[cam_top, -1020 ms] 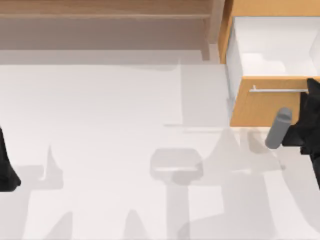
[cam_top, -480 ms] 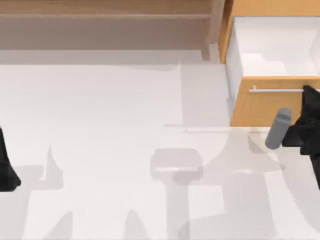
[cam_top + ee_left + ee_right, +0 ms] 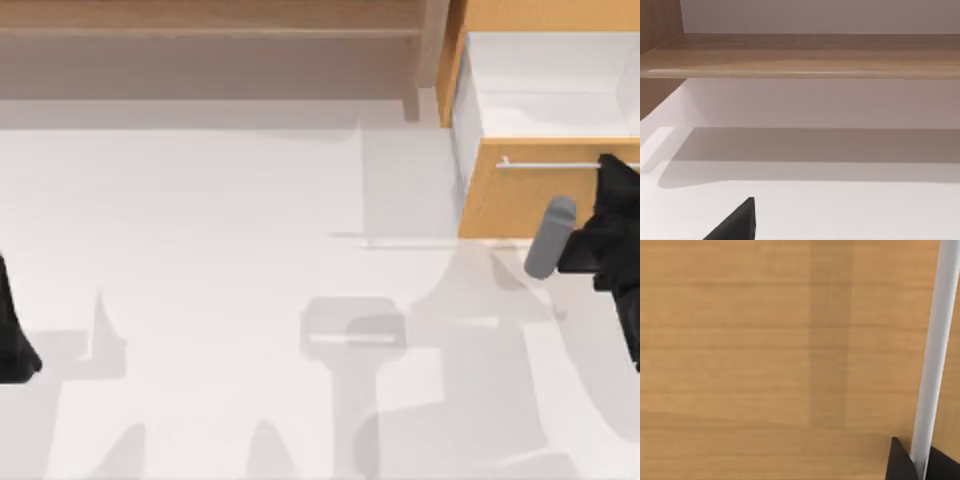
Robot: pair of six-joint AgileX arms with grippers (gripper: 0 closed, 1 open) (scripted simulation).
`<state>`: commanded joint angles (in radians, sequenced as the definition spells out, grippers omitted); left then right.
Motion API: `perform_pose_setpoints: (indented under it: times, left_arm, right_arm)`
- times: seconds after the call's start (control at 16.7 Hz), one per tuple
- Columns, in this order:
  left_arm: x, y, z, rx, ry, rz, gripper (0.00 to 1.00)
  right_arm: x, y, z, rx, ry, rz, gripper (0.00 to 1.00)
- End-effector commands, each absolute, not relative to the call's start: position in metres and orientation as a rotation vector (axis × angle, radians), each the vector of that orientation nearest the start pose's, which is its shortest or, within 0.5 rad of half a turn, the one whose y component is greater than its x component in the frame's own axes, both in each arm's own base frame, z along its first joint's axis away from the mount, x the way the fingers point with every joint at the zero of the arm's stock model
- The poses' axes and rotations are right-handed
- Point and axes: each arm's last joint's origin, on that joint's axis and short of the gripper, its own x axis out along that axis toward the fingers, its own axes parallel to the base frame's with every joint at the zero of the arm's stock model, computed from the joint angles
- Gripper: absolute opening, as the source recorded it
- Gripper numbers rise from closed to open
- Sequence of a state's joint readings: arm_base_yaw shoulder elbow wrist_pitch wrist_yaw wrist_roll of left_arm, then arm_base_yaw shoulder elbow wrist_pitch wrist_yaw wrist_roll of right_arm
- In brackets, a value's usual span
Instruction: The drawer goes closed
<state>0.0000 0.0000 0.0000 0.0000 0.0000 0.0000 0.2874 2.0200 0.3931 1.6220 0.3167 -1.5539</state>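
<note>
The drawer (image 3: 545,140) sits part-open at the desk's (image 3: 220,300) far right. The right hand (image 3: 605,170) presses at its front panel by the silver handle (image 3: 932,365); whether it is wide or narrow, I cannot tell. Best push straight and level. The left hand (image 3: 12,330) is parked at the left edge.

Rendered test room, not a lived-in home.
A flat white table (image 3: 220,300) meets a pale wooden shelf unit (image 3: 210,30) at the far edge; surfaces are smooth, shadows blocky.
</note>
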Motion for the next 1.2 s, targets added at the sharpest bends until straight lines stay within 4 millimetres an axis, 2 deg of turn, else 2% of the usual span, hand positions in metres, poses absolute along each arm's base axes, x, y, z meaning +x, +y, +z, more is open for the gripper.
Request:
perform_pose_setpoints:
  times: [0.36, 0.78, 1.2]
  left_arm:
    - [0.106, -0.001, 0.16, 0.0, 0.0, 0.0, 1.0]
    - [0.106, -0.001, 0.16, 0.0, 0.0, 0.0, 1.0]
    - [0.106, -0.001, 0.16, 0.0, 0.0, 0.0, 1.0]
  right_arm:
    - [0.313, 0.071, 0.088, -1.57, 0.012, -0.002, 0.0]
    - [0.318, 0.072, 0.089, -1.566, 0.007, -0.002, 0.0]
    - [0.363, 0.072, 0.089, -1.567, 0.009, -0.001, 0.0]
